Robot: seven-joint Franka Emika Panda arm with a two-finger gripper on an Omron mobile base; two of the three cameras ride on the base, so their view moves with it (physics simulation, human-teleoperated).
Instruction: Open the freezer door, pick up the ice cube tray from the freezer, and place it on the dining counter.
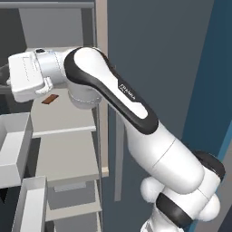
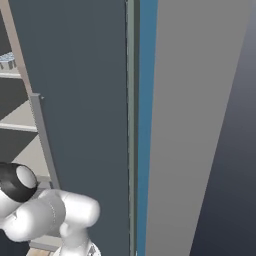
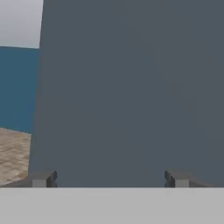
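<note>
So the gripper (image 3: pixel 109 178) had its jaws spread wide w/ nothing between them. Its two tips poked up at the bottom of the hand view, far apart. They faced a big flat dark grey wall, prob. the inside of the freezer door (image 3: pixel 131 87), very close.

In the left base view the arm reached left into the open freezer (image 1: pixel 68 136). White bins (image 1: pixel 13 149) hung at the left. A little brown bar (image 1: pixel 50 99) lay on a shelf just under the wrist. That's not the thing to grab.

The tray (image 2: pixel 7 61) sat on a higher shelf, at the far left edge of the right base view. You could see just a bit of its blue cubes, so I can't tell which way its long side ran.

I think the tray was up and off to one side of the jaws, not in front. The hand would need to turn away from the door first, then go up to that shelf.
</note>
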